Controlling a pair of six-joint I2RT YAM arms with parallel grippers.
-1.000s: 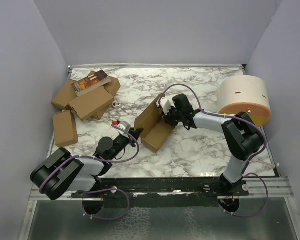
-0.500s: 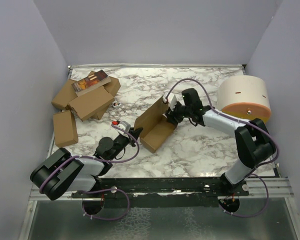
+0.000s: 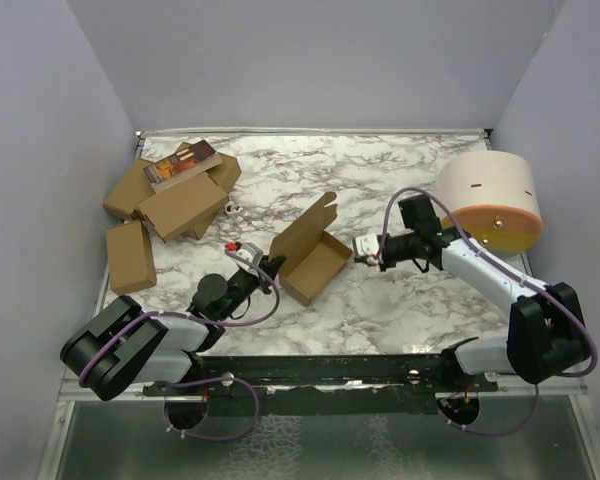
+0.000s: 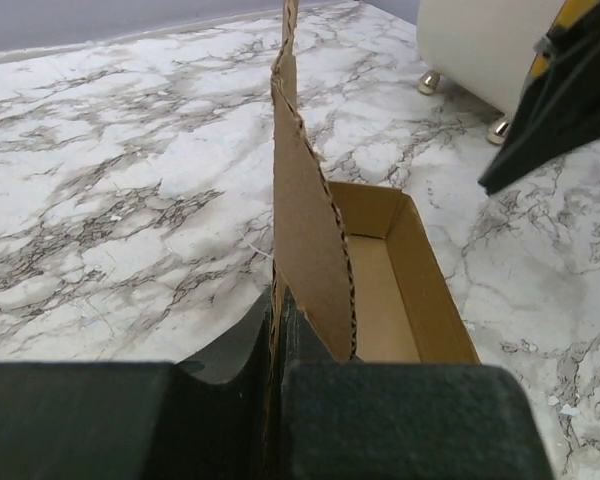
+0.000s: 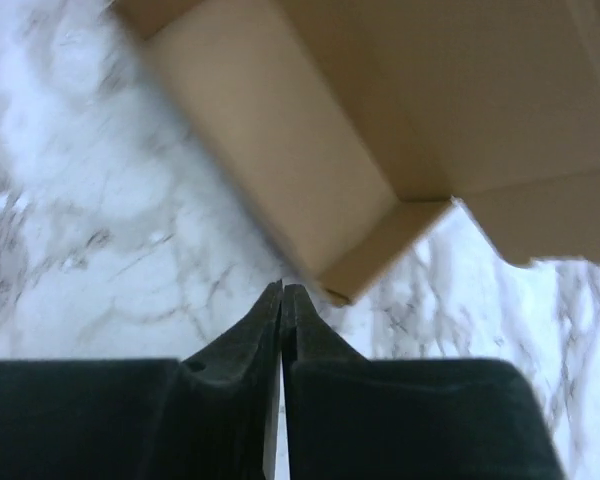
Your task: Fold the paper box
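1. Paper box (image 3: 322, 262): mid-table, tray open upward, lid flap (image 3: 302, 225) standing along its 10 o'clock side.
2. Left gripper (image 3: 274, 267): at the box's 7 o'clock end, fingers pinching the flap's near edge.
3. Right gripper (image 3: 366, 250): just off the 3 o'clock corner, fingers pressed together, nothing held.
4. Step judged: tray formed, lid not yet closed.
5. Next move probably calls for tipping the flap toward 4 o'clock, tray steadied, then tucking its tab.
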